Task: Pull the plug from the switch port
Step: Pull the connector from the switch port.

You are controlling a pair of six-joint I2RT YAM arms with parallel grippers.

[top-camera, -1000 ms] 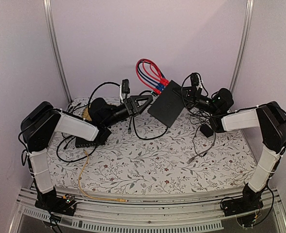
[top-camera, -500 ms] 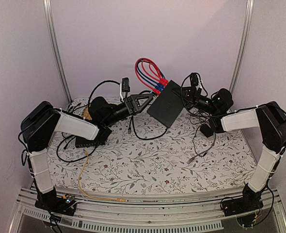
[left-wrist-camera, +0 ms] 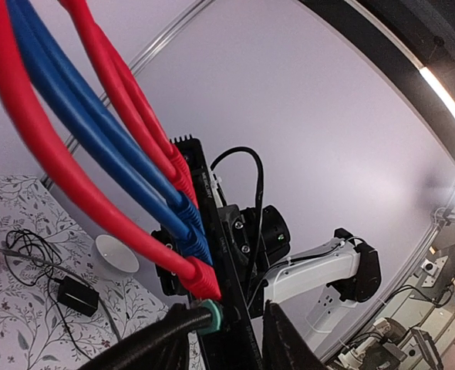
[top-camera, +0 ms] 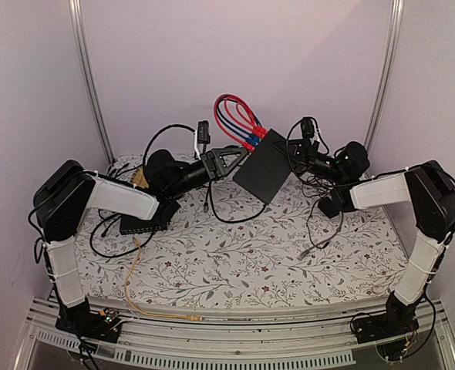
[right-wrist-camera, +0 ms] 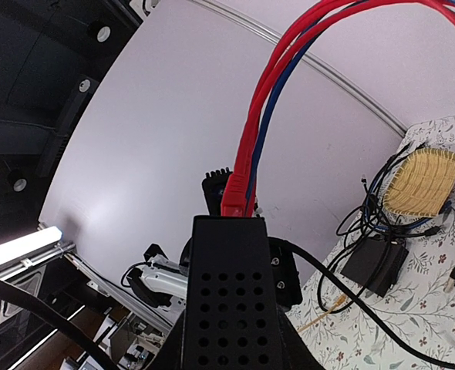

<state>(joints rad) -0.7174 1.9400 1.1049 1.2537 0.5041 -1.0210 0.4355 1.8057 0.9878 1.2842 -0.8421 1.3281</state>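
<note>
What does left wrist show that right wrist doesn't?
Only left wrist: red and blue plugs seated in a row along the thin edge of the flat matte-black box; a small white bowl; a small black adapter. Only right wrist: the box's round vent holes, a woven yellow mat, a dark grey box with cables. Both: the black box and the red and blue cables rising from it.

Left wrist view: cables (left-wrist-camera: 81, 139) run off the top edge; left fingertips (left-wrist-camera: 285, 343) cropped at bottom. Right wrist view: switch (right-wrist-camera: 227, 293) cropped below, ports hidden.
</note>
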